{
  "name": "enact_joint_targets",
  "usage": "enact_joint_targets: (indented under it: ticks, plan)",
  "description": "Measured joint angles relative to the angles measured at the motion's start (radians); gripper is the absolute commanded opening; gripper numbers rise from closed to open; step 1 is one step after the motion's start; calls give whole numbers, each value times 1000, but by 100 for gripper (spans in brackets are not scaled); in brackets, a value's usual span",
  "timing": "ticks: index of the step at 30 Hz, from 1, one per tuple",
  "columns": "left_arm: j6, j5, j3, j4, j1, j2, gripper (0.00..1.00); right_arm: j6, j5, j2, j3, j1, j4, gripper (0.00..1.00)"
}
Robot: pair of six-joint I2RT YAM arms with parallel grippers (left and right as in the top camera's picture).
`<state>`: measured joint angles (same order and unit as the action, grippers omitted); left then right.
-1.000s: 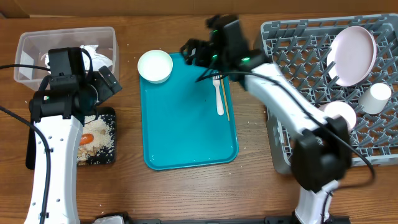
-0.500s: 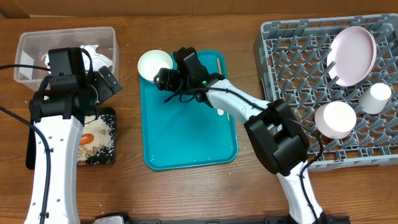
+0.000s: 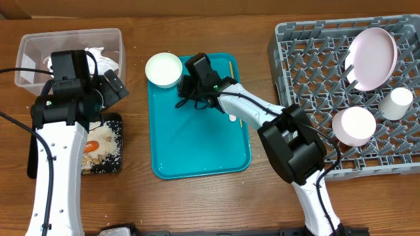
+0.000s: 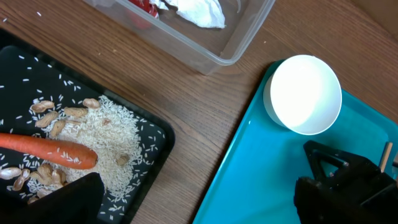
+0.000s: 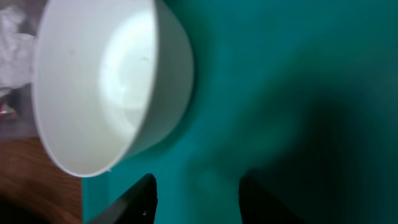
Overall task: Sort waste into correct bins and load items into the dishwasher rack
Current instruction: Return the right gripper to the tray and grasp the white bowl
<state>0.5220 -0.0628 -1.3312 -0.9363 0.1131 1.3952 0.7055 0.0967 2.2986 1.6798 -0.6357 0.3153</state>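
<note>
White bowl (image 3: 163,69) on the teal tray's (image 3: 197,147) far-left corner next: nudge the right gripper (image 5: 198,183), fingers parted and empty just beside it, over the rim, pinch the wall squarely, lift clear, leaving the left gripper (image 3: 113,85) wide open over the black tray (image 4: 37,68).

Bowl (image 3: 163,69) on tray (image 3: 197,144) corner, rack (image 3: 308,52) to its right, tub (image 3: 29,59) left

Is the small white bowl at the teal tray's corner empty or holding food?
Empty: the small white round bowl sits upright on the teal plastic tray, its inside bare white in overhead and left-wrist views.
</note>
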Motion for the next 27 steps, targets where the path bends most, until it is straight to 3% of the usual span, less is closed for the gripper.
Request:
enact_joint_targets:
  ticks: [8,27]
  plan:
    - [0,0,0,0,0,0,100,-21,61,-3,45,34,89,45]
    - [0,0,0,0,0,0,100,1,54,22,119,29,-32,47]
